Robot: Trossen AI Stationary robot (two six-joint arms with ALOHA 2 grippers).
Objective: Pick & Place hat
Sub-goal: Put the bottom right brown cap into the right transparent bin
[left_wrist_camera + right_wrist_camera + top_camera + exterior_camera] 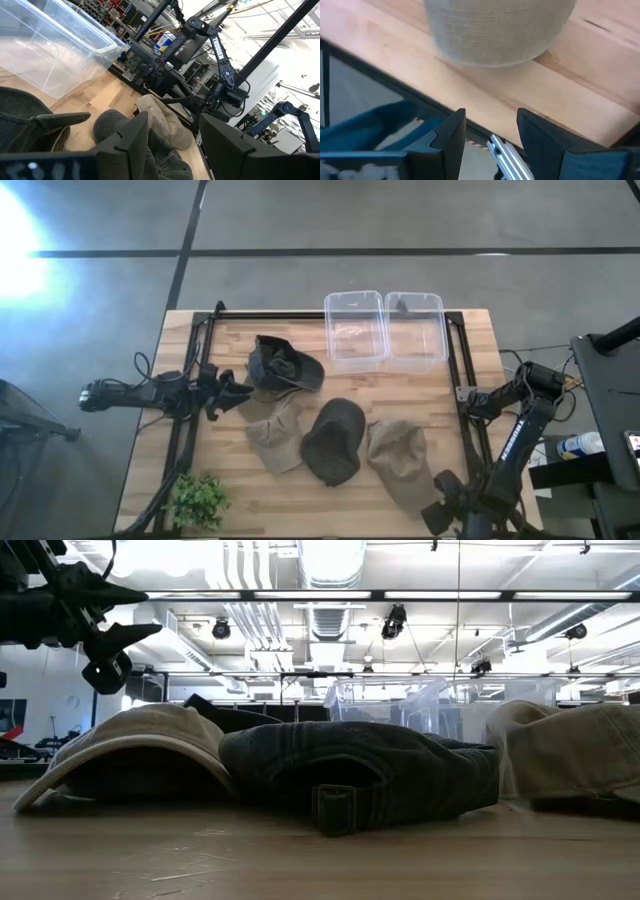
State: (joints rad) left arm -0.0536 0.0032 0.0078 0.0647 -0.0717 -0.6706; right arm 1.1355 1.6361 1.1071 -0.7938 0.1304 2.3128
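Observation:
Four caps lie on the wooden table: a dark grey one (285,365), a tan one (275,437), a dark olive one (333,442) and a second tan one (398,462). My left gripper (236,390) hangs open above the table, just left of the dark grey cap (20,125), and shows high at the left of the low view (112,640). My right gripper (440,515) is open over the table's near right edge, with the second tan cap (500,30) just beyond its fingers.
Two clear plastic bins (356,330) (416,328) stand side by side at the table's far edge. A small green plant (197,500) sits at the near left corner. A black frame (300,314) runs around the work area. Bare wood shows along the near edge.

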